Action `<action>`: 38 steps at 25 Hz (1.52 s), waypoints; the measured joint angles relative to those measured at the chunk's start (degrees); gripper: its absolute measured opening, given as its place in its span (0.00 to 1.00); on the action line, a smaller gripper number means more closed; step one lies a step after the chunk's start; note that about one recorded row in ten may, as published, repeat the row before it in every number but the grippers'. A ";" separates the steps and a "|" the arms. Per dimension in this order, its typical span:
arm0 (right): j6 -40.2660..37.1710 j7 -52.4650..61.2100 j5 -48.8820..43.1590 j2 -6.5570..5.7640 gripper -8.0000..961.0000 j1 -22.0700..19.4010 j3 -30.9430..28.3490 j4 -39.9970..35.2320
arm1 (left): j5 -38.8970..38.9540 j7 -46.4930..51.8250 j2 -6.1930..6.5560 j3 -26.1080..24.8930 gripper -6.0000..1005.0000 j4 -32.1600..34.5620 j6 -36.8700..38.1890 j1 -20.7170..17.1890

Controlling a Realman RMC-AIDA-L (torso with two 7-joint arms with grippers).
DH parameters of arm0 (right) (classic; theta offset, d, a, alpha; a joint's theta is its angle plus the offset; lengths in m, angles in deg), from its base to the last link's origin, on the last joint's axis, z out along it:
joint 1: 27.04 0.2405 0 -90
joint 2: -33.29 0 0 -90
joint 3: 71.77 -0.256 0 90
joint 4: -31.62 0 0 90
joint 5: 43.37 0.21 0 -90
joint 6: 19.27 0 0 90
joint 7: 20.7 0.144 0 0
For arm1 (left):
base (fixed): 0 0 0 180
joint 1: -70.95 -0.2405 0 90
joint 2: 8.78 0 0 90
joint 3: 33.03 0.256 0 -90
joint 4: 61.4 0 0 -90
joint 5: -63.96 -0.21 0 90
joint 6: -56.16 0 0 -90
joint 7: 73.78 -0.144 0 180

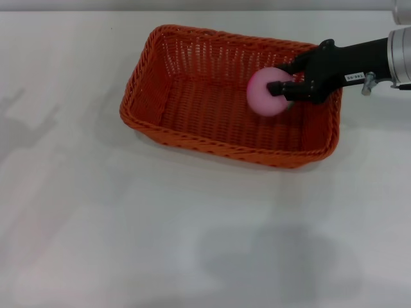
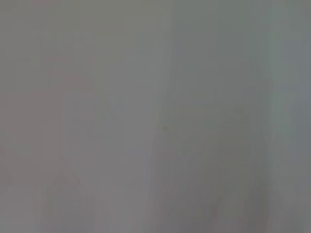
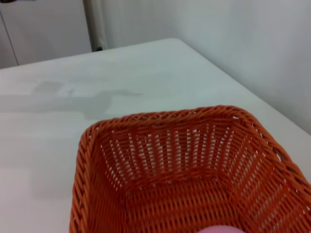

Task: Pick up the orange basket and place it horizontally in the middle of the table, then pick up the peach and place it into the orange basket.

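From my head camera, the orange basket [image 1: 228, 96] sits on the white counter [image 1: 192, 244], toward the far side and about mid-width, its long side running roughly across my view, turned slightly. My right arm reaches in from the right edge, and my right gripper [image 1: 286, 88] hangs over the basket's right end, above the inside near the right wall. My right fingers [image 1: 277, 88] are closed on the peach [image 1: 266, 92], one dark fingertip pressed against the near-right face of the pink ball, the rest of the black hand wrapped behind it. The peach sits over the basket's interior, level with or a little above the rim; I cannot tell whether it touches the woven floor. My left arm does not show here.

My left wrist camera gives only a blank grey surface. Nothing can be made out in it, and my left fingers are not seen, so I say nothing of them.

From my right wrist camera, I look down into the orange basket [image 3: 184, 170]: braided rim, sloping open-weave walls, tight woven floor. A sliver of the peach [image 3: 221, 229] pokes in at the picture's edge, over the basket floor. Beyond the basket the counter [image 3: 73, 102] stretches to its far corner, with a pale wall behind it.
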 joint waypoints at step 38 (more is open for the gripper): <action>6.89 -48.58 51.41 -0.20 0.77 -15.77 -15.77 32.33 | 17.32 -12.54 0.27 -0.09 0.85 9.19 7.14 3.58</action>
